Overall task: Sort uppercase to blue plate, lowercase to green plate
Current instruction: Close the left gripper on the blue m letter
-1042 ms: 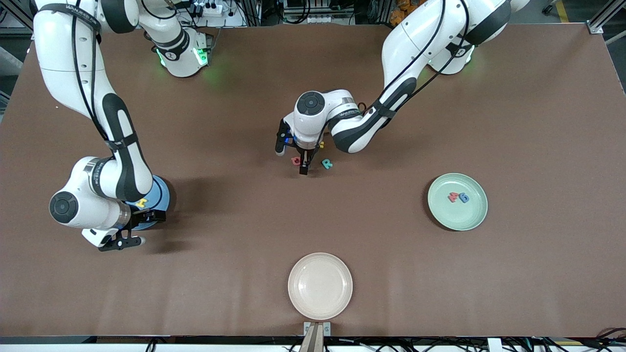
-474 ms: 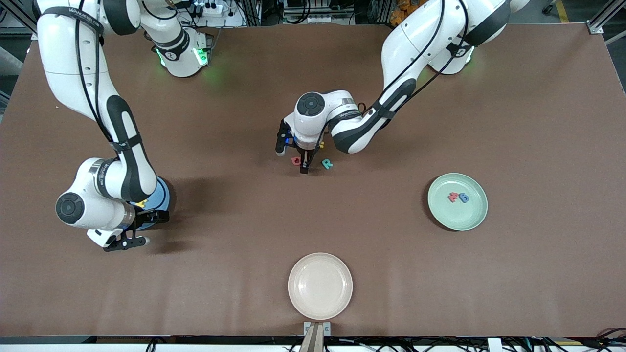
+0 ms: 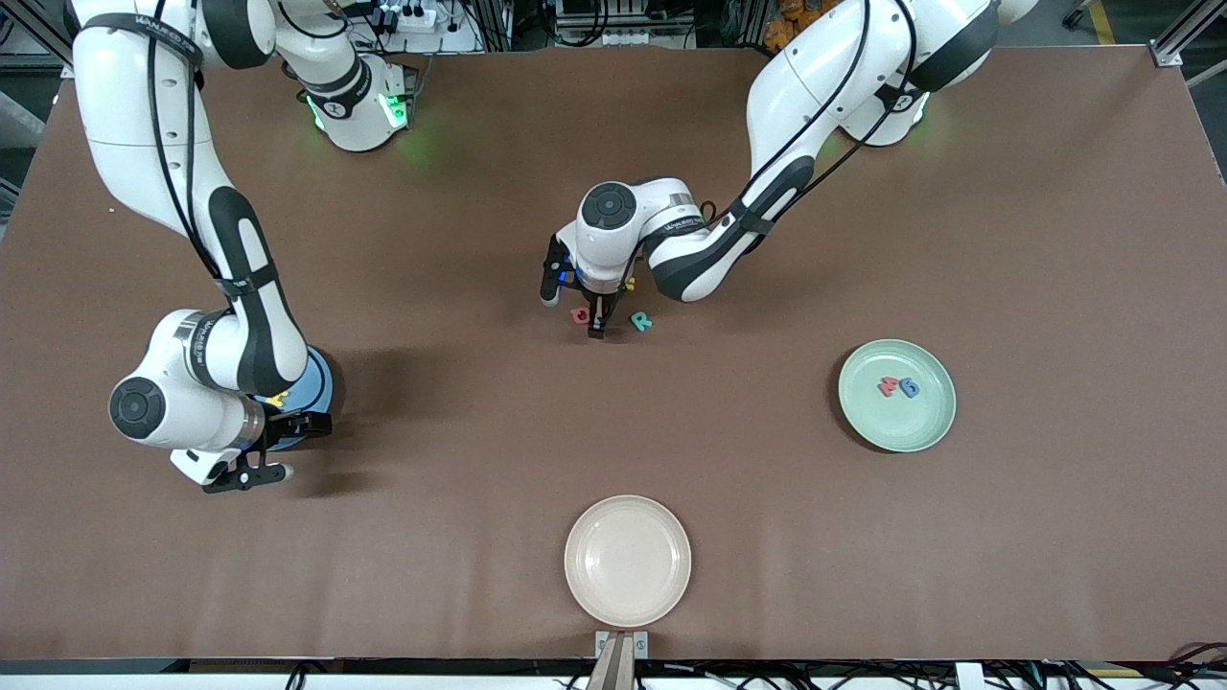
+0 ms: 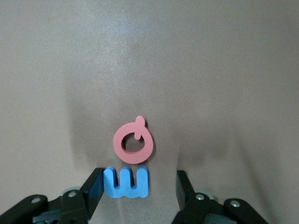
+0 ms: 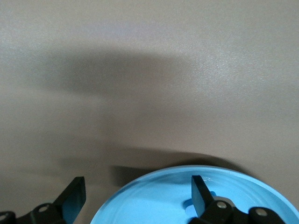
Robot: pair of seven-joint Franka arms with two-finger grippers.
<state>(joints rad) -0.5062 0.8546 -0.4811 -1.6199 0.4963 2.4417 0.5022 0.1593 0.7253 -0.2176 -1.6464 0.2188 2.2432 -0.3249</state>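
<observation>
The left gripper (image 4: 138, 186) is down at the table's middle, its fingers spread around the blue M (image 4: 125, 182), one finger touching it, the other apart. The red Q (image 4: 133, 144) lies just beside it. The right gripper (image 5: 138, 191), fingers spread and empty, hangs over the blue plate (image 5: 154, 198) edge.

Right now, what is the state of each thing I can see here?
left end effector: open, straddling blue m.
right end effector: open, over blue plate edge.
blue m: flat on table, not lifted.
red Q: flat, beside blue m.
teal R: flat on table.
green plate: holds two letters.
</observation>
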